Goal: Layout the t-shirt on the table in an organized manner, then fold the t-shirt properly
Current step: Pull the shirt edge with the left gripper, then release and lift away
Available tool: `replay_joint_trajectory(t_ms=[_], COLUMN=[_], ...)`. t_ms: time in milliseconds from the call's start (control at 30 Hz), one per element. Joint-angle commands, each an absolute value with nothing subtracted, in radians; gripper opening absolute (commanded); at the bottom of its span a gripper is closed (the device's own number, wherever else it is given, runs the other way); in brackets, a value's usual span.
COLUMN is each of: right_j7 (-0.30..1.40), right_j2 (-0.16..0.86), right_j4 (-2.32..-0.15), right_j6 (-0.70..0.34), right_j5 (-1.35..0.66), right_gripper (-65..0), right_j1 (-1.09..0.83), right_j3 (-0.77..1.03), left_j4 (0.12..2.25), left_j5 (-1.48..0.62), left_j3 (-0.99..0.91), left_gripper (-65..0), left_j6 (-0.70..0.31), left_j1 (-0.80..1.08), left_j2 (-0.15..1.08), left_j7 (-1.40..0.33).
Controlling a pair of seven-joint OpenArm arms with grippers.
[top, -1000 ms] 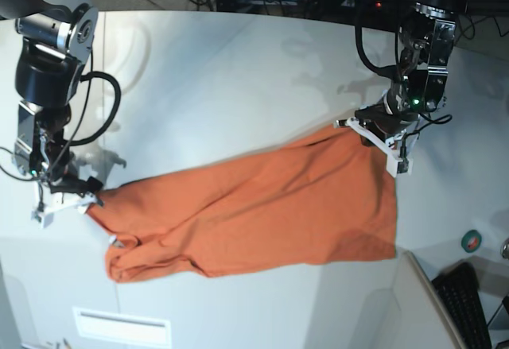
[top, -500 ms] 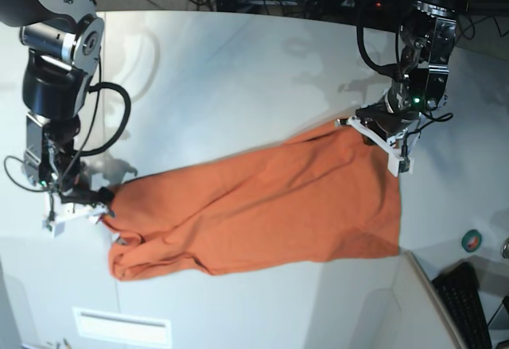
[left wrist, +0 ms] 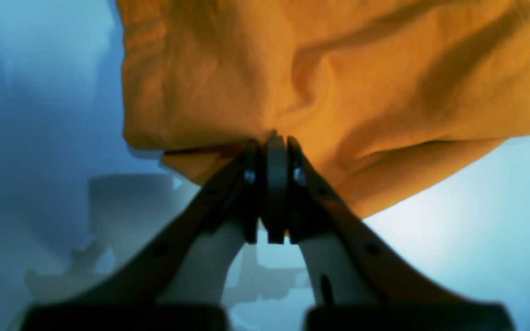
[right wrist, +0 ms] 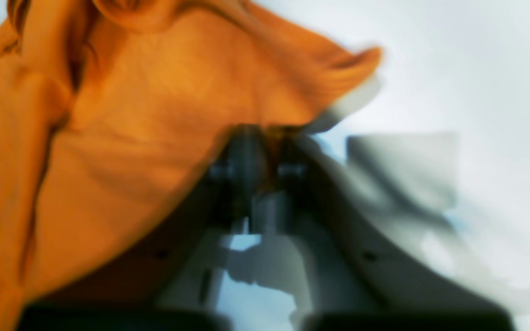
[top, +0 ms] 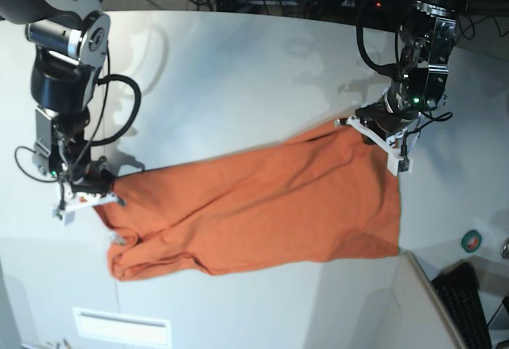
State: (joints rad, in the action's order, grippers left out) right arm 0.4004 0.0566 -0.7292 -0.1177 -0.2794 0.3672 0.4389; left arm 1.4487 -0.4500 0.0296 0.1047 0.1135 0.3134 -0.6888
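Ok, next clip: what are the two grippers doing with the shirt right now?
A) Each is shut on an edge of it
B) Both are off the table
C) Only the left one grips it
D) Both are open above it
A: the left gripper is shut on the orange shirt and the right gripper pinches cloth at the other end, though its view is blurred.

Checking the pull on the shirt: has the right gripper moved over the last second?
Yes. In the base view the right gripper has shifted toward the left gripper and slightly up the frame, farther from the table's near edge, now shut on the t-shirt.
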Motion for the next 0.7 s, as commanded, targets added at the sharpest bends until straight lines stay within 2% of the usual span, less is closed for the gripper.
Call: replay_joint_trajectory(t_ms=[0, 100, 167, 300, 367, 533, 667], right_j7=[0.386, 0.406, 0.481, 0.710, 0.788, 0.937, 0.957], right_j2=[0.068, 0.050, 0.027, 0.022, 0.022, 0.028, 0.028], right_j4=[-0.782, -0.977, -1.130, -1.425, -1.506, -1.554, -1.383], right_j6=[-0.124, -0.122, -0.104, 0.071, 0.113, 0.197, 0.271], right_j5=[-0.288, -0.288, -0.286, -0.286, -0.286, -0.283, -0.282], right_gripper=[-65.0, -65.0, -65.0, -65.0, -65.0, -65.0, -65.0], right_j1=[0.369, 0.269, 0.200, 0.110, 0.108, 0.202, 0.341], right_j3=[0.441, 0.437, 0.440, 0.433, 0.401, 0.314, 0.265], left_j4=[1.460, 1.463, 1.475, 1.572, 1.623, 1.641, 1.546], left_j5=[-0.452, -0.452, -0.450, -0.453, -0.453, -0.447, -0.444], left_j3=[0.024, 0.024, 0.024, -0.033, -0.084, -0.119, -0.099], left_gripper=[-65.0, -65.0, -65.0, -65.0, -65.0, -65.0, -65.0], left_j6=[0.104, 0.104, 0.104, 0.104, 0.104, 0.104, 0.102], left_j1=[0.101, 0.104, 0.105, 0.142, 0.137, -0.002, -0.130], left_j2=[0.323, 0.326, 0.328, 0.343, 0.341, 0.320, 0.285], left_j7=[-0.673, -0.673, -0.673, -0.680, -0.742, -0.929, -0.970])
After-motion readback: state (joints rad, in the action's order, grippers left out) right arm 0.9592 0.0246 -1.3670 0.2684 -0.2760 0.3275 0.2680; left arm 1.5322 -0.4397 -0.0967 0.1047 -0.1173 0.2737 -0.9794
